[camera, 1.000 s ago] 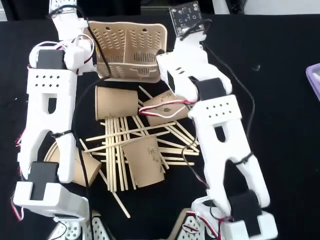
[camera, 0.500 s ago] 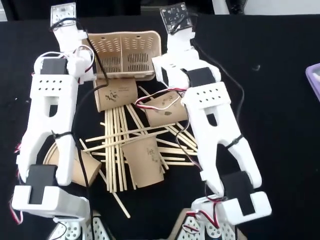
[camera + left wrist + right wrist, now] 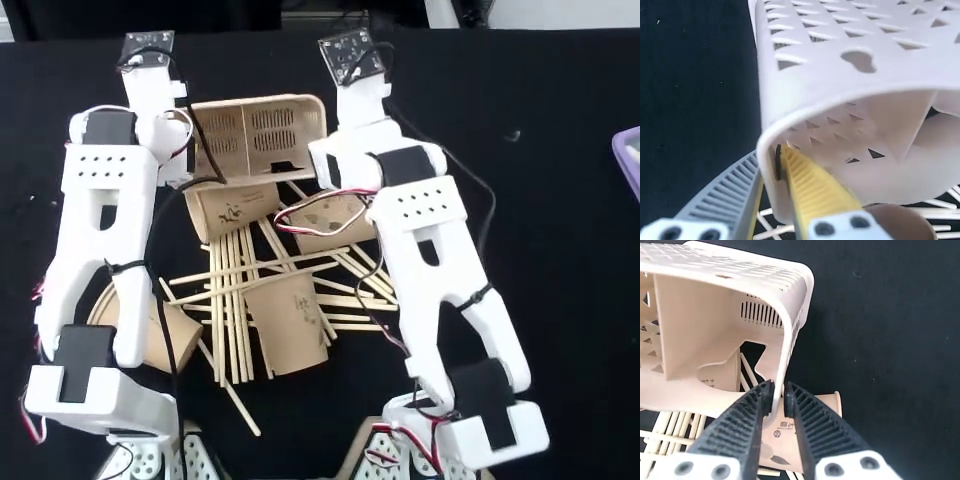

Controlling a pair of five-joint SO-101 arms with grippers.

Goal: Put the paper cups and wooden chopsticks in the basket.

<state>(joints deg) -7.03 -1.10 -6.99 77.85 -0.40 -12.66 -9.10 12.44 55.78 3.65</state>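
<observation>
From my station, the black counter (image 3: 560, 250) takes up most of the high view, with the two white arms reaching over it side by side toward its far end. Between their tips is the tan basket (image 3: 255, 125), tipped so that a slotted wall faces up and the open side turns toward the pile (the right wrist view looks straight in at its divider).

Four paper cups lie on their sides outside it. One cup (image 3: 235, 208) lies right at the basket's mouth, a second cup (image 3: 335, 220) lies partly under the right arm, a third cup (image 3: 290, 325) is in the middle of the pile, and a fourth cup (image 3: 150, 335) is half hidden by the left arm. The wooden chopsticks (image 3: 235, 300) are scattered crosswise on the counter under and around the cups, none of them in the basket.

My left pincer (image 3: 771, 160) is closed down on the basket's rim, its yellow finger inside the wall and its grey finger outside. My right pincer (image 3: 778, 395) is nearly closed, its black fingers gripping the opposite wall of the basket between them
</observation>
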